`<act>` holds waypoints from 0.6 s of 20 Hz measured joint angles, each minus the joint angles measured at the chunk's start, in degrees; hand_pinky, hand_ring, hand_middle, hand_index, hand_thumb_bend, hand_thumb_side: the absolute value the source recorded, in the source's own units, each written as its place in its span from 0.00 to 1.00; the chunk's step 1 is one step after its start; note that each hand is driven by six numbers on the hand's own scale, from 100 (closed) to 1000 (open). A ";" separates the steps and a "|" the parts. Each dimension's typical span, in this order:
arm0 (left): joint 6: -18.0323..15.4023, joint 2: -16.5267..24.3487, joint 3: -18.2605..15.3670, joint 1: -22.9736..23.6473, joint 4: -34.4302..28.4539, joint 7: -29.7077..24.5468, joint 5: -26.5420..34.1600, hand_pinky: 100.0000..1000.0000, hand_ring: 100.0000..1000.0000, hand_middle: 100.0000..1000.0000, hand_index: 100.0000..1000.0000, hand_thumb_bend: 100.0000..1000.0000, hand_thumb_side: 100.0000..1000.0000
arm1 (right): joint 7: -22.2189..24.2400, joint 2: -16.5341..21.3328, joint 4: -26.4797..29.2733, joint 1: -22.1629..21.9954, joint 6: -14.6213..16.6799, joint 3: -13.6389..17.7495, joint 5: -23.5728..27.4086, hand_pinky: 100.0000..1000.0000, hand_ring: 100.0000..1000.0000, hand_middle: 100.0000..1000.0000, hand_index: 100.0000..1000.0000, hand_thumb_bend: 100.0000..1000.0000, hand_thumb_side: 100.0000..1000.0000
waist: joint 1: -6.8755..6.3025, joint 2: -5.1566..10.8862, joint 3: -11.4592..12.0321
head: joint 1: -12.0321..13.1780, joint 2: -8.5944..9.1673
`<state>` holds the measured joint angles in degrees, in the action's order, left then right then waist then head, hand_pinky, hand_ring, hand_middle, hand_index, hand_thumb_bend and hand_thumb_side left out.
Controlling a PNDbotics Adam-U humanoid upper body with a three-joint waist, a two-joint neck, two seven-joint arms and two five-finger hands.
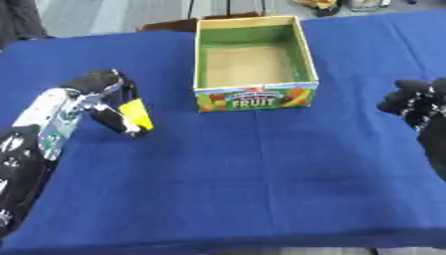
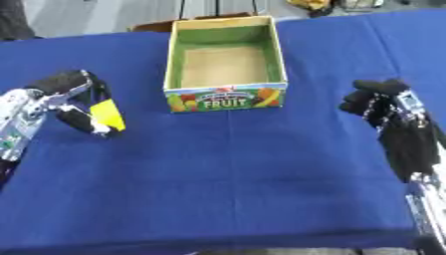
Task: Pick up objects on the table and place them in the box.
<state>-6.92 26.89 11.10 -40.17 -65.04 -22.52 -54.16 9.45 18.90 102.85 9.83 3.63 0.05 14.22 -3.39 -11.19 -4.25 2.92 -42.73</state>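
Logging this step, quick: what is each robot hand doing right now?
Left robot hand: closed on a small yellow object, left of the box.
Right robot hand: fingers curled, holding nothing, at the right edge.

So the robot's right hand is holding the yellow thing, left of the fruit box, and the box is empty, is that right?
Not quite: the left hand holds the yellow object, as the left eye view shows. The right hand holds nothing. The rest stands: it is left of the fruit box, which is empty.

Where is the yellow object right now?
The yellow object is pinched in the left hand, over the blue table, left of the box.
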 measured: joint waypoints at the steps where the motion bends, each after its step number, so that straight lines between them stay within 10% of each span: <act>1: 0.18 -0.14 -0.01 0.00 0.10 0.14 0.06 0.16 0.22 0.28 0.49 0.53 0.25 | 0.01 0.00 0.00 0.00 -0.01 -0.05 0.00 0.80 0.64 0.58 0.77 0.00 0.96 | -0.03 0.00 -0.02 | 0.00 0.00; 12: 2.41 -1.57 -0.43 -0.43 0.43 6.54 4.58 0.00 0.04 0.06 0.27 0.49 0.25 | 0.09 0.00 0.00 0.00 -0.09 -0.07 0.00 0.80 0.64 0.58 0.77 0.00 0.96 | -0.09 -0.17 -0.66 | 0.03 0.00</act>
<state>-4.51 25.32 10.67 -40.60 -64.60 -15.99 -49.58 9.54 18.90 102.85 9.83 3.54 -0.02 14.22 -3.48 -11.35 -4.91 2.95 -42.73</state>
